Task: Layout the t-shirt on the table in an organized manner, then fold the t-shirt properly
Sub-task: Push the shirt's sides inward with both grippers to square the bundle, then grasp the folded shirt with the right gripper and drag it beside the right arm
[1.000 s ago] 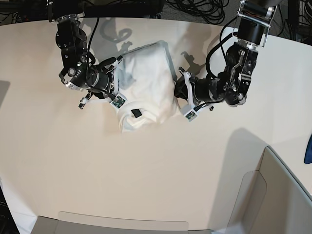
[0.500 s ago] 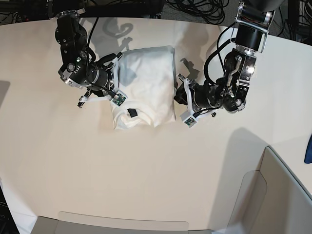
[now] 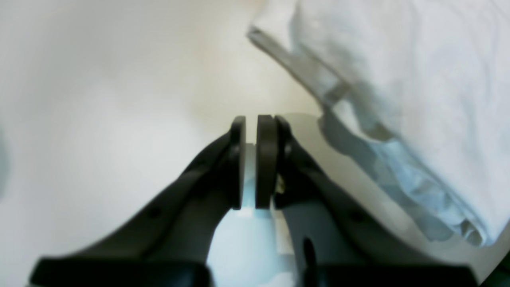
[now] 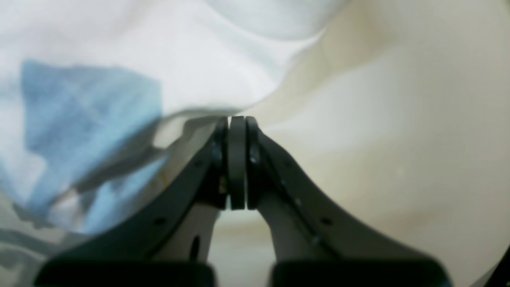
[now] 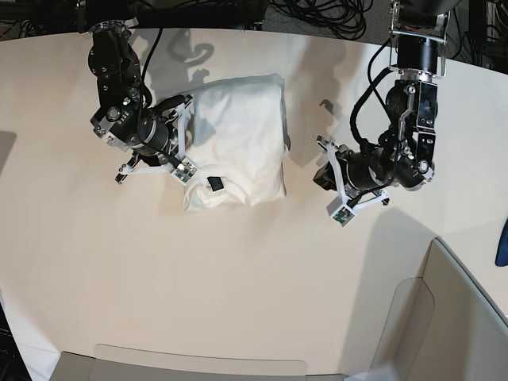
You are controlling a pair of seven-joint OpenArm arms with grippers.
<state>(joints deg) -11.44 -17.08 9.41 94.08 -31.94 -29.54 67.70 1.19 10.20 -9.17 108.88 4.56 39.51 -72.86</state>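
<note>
The t-shirt (image 5: 246,135) lies folded into a white, roughly rectangular bundle on the table (image 5: 238,278), with a small black patch near its lower left corner. My right gripper (image 5: 189,141) is shut, its tips in the air above the shirt's left edge. In the right wrist view the gripper (image 4: 237,119) hangs over the hem of the t-shirt (image 4: 159,48), and blue print shows through the cloth. My left gripper (image 5: 319,176) sits a little to the right of the shirt, well above bare table. Its jaws (image 3: 251,119) are nearly together with nothing between them, and the t-shirt (image 3: 418,79) lies off to one side.
A grey bin-like panel (image 5: 444,317) stands at the lower right corner. Black cables (image 5: 317,12) lie beyond the table's far edge. A blue object (image 5: 502,242) shows at the right border.
My left gripper has drawn back to the right, away from the shirt's right edge. The shirt has settled from a bulging heap into a flatter rectangle. My right gripper stays above its left edge.
</note>
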